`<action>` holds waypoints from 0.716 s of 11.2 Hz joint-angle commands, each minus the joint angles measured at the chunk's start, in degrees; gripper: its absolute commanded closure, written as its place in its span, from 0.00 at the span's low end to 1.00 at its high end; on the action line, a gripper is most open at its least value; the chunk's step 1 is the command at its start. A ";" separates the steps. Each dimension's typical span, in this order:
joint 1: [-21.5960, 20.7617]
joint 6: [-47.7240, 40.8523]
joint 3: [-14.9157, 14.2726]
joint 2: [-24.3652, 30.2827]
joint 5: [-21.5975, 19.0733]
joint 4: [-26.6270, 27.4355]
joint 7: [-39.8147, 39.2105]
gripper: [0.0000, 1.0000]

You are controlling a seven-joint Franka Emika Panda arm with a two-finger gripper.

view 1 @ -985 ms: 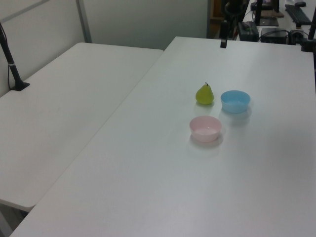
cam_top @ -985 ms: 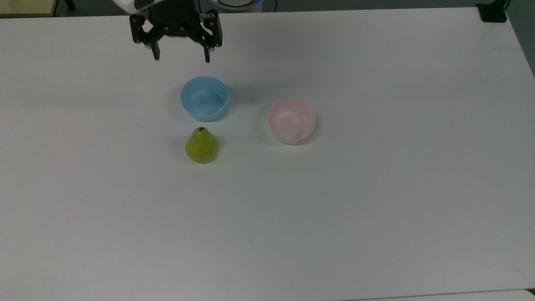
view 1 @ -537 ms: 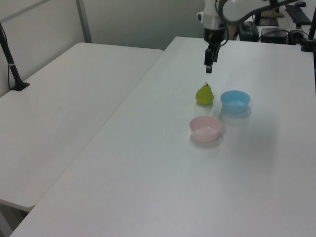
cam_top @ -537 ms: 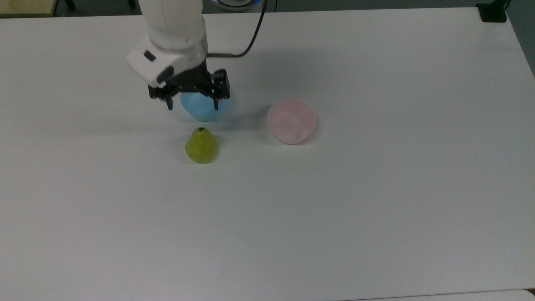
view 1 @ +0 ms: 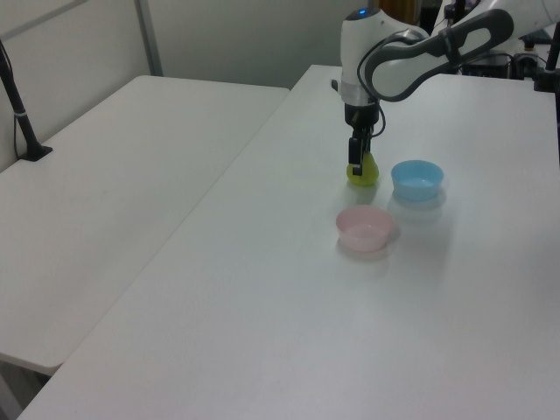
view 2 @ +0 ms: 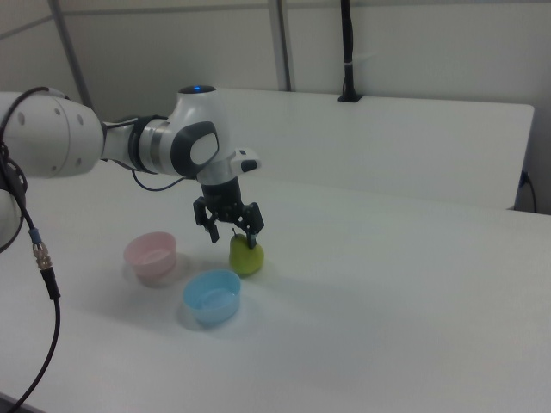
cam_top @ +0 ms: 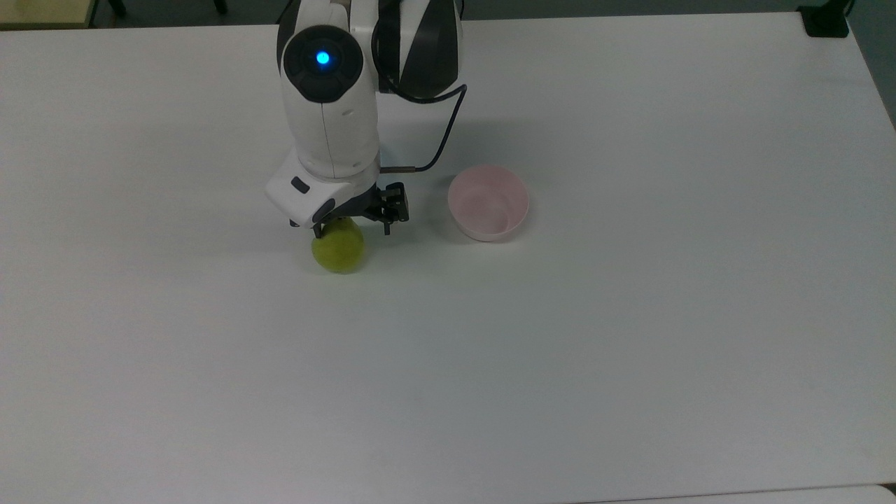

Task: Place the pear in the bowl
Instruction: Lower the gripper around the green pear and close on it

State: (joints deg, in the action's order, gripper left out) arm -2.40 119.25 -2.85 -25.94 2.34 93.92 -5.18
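Claw [view 2: 232, 239] spread over one pear [view 2: 246, 257]; two bowls [view 2: 151, 257].

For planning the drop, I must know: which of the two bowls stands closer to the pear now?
The blue bowl. In the right view it sits just beside the pear, while the pink bowl stands farther off.

The surface [cam_top: 630, 350] looks like a smooth, matt white laminate. The pear [cam_top: 339, 250] has a dull yellow-green skin with faint speckling. The bowl [cam_top: 488, 203] appears to be smooth pale pink plastic with a soft sheen, and the light blue bowl [view 2: 212, 297] has the same plastic look. The arm's shell [cam_top: 329, 119] is glossy white plastic; the end effector [view 2: 232, 232] is matt black.
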 commanded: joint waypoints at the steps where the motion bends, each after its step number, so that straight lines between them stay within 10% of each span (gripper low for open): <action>1: 0.03 1.77 -0.75 -1.22 0.90 -0.05 -0.63 0.06; 6: -0.24 1.61 -0.84 -1.84 2.40 0.39 -0.63 0.45; 8: -0.93 -2.49 -0.75 2.01 2.31 0.39 -0.54 0.45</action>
State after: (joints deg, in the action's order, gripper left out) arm -2.05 120.43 -3.25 -27.75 4.15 93.60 -5.18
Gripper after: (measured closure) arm 0.282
